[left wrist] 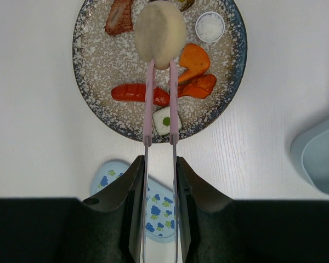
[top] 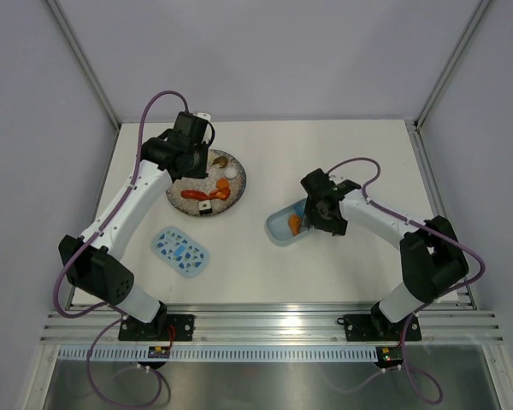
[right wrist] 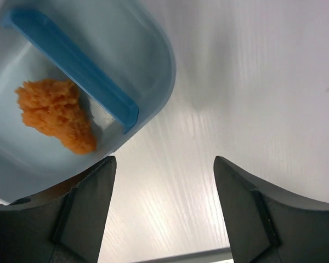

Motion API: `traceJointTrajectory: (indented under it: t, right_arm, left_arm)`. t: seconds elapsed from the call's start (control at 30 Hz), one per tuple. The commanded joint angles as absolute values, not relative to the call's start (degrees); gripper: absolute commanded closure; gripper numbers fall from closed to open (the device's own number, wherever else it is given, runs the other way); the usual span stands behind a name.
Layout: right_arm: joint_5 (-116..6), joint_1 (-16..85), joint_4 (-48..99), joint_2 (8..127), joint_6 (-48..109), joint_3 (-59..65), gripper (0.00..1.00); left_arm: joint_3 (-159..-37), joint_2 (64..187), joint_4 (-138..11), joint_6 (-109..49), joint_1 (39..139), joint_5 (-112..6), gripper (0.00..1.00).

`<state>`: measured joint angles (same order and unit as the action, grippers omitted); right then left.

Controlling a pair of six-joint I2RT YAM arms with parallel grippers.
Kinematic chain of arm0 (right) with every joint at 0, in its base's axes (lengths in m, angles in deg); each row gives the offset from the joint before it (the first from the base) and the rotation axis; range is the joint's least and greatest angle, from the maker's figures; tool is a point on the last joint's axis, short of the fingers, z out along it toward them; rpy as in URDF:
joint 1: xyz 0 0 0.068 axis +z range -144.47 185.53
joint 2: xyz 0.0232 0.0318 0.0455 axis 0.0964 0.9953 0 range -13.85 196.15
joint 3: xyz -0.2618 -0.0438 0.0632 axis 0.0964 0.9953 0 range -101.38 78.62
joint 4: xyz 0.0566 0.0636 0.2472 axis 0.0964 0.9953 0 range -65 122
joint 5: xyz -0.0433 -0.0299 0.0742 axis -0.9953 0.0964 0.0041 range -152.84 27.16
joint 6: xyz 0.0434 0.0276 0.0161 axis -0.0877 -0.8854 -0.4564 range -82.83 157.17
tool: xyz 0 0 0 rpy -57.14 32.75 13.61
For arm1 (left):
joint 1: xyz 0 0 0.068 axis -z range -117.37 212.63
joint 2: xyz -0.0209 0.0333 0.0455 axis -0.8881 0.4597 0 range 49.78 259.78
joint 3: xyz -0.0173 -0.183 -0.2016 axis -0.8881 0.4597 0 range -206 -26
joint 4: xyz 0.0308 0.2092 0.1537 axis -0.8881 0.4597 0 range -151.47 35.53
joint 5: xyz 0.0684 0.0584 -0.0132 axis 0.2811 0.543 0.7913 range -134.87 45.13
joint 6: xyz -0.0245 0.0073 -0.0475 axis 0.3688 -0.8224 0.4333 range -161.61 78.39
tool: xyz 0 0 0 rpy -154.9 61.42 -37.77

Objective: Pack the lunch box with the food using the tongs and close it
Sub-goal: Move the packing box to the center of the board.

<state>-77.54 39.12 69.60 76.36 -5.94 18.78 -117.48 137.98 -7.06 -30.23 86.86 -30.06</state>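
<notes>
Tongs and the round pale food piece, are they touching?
Touching. The left wrist view shows both tips of the tongs pinching the round pale piece between them, over the plate.

There were two hands, a left hand [left wrist: 160, 161] and a right hand [right wrist: 163, 164], and one pair of tongs [left wrist: 148, 104]. At the one plate [left wrist: 93, 60] eight food pieces showed: one pale round [left wrist: 160, 33], two orange wedges [left wrist: 195, 59], one red sausage [left wrist: 134, 92], one white cube [left wrist: 162, 121], one brown slice [left wrist: 119, 16], one small white disc [left wrist: 210, 26] and one dark bit [left wrist: 185, 4]. The one box [right wrist: 153, 55] held one orange lump [right wrist: 55, 115]. There was one lid [top: 180, 251].
</notes>
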Motion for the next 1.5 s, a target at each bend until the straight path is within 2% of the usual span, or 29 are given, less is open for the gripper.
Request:
traceJointTrajectory:
  t: [0.0,0.17,0.27,0.4,0.57,0.67,0.83,1.03,1.37,1.47]
  right_arm:
    - [-82.3,36.5,66.9,77.8,1.7,12.4,0.20]
    - [-78.5,32.0,64.7,75.9,0.4,13.0,0.19]
    - [-75.4,27.4,61.6,74.0,-6.1,16.5,0.20]
    - [-78.5,22.5,60.9,74.0,-17.5,20.2,0.25]
    - [-84.7,22.3,67.4,77.7,-22.1,18.6,0.32]
    - [-84.0,22.4,67.6,81.2,-20.0,18.4,0.36]
    - [-78.2,27.0,60.4,83.1,-17.6,20.3,0.33]
    - [-76.2,33.8,59.9,88.7,-16.7,12.2,0.29]
    - [-73.7,34.3,62.1,100.1,-2.4,-8.4,0.24]
    - [-70.9,34.2,60.6,99.6,0.9,-8.2,0.22]
  left_arm:
    - [-119.1,136.1,-8.8,-31.3,86.9,-29.6,0.81]
    - [-119.0,135.7,-8.9,-31.3,86.9,-29.3,0.80]
    - [-118.4,135.7,-9.4,-31.3,87.0,-29.2,0.80]
    - [-118.5,136.0,-9.1,-31.2,86.9,-29.5,0.80]
    - [-118.2,135.3,-9.5,-31.4,86.9,-29.0,0.79]
    - [-117.6,135.5,-10.1,-31.1,86.9,-29.3,0.79]
    - [-118.8,136.6,-10.6,-30.7,87.0,-29.4,0.79]
    - [-120.9,137.8,-10.3,-30.6,87.0,-30.2,0.79]
    - [-120.5,137.4,-10.5,-30.9,87.0,-35.3,0.79]
    - [-120.8,137.5,-10.4,-30.9,86.9,-37.9,0.79]
